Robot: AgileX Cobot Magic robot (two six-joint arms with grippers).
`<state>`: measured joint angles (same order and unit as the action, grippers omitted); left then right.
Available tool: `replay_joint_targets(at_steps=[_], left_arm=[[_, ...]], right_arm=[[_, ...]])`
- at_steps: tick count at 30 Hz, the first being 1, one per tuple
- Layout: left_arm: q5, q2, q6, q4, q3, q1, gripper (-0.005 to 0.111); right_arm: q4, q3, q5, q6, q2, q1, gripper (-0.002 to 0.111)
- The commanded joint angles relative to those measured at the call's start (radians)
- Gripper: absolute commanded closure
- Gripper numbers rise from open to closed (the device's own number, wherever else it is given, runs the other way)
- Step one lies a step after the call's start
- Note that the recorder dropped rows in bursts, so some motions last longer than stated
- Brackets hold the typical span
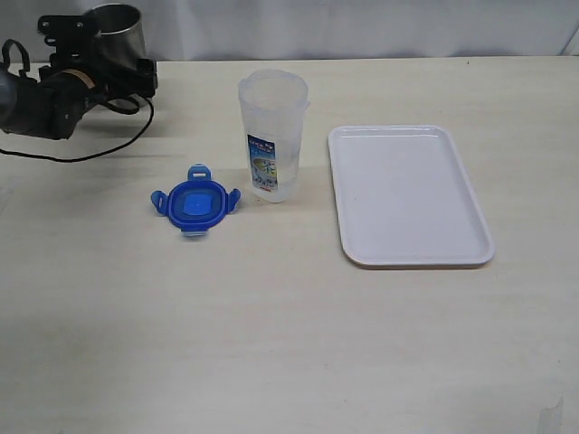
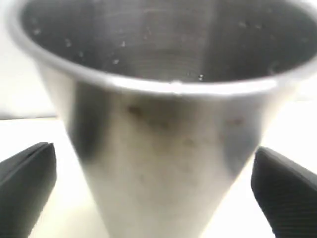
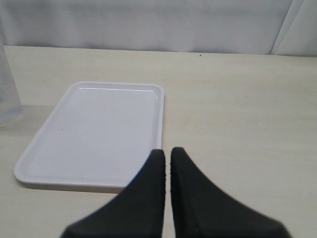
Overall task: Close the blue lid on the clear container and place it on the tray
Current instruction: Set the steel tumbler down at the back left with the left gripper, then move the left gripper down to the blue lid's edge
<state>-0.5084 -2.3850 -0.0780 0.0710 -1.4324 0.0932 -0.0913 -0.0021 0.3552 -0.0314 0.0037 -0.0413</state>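
The blue lid (image 1: 195, 202) lies flat on the table with its flaps spread, just left of the clear container (image 1: 271, 136). The container stands upright with its top uncovered, and part of its wall shows in the right wrist view (image 3: 6, 84). The white tray (image 1: 407, 194) lies empty to its right and shows again from the right wrist (image 3: 99, 129). My left gripper (image 1: 109, 50) is far from these at the back left, open, its fingers (image 2: 27, 183) standing apart on either side of a steel cup (image 2: 163, 148). My right gripper (image 3: 167, 153) is shut on nothing, well above the table and away from the tray.
The steel cup (image 1: 119, 29) stands upright at the table's back left corner. The left arm's black cable (image 1: 99, 149) loops across the table in front of it. A white curtain (image 3: 148, 25) backs the table's far edge.
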Motion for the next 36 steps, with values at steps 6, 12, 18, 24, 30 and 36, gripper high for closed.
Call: replay_joint_targets(at_steps=[6, 12, 18, 24, 30, 36], left_arm=[[-0.051, 0.215, -0.002, -0.004, 0.270, -0.007, 0.002], [-0.051, 0.437, -0.002, -0.004, 0.495, -0.007, 0.002], [0.320, 0.640, -0.002, 0.028, 0.503, -0.007, 0.002], [0.984, 0.728, 0.002, 0.008, 0.319, -0.007, 0.002], [1.316, 0.721, 0.016, -0.127, 0.272, 0.004, 0.002], [1.196, 0.720, 0.058, -0.143, 0.348, 0.058, 0.002]], right_arm=[[0.001, 0.002, -0.009, 0.001, -0.004, 0.005, 0.104], [0.001, 0.002, -0.009, 0.001, -0.004, 0.005, 0.104], [0.001, 0.002, -0.009, 0.001, -0.004, 0.005, 0.104], [0.001, 0.002, -0.009, 0.001, -0.004, 0.005, 0.104], [0.001, 0.002, -0.009, 0.001, -0.004, 0.005, 0.104], [0.001, 0.002, -0.009, 0.001, -0.004, 0.005, 0.104]])
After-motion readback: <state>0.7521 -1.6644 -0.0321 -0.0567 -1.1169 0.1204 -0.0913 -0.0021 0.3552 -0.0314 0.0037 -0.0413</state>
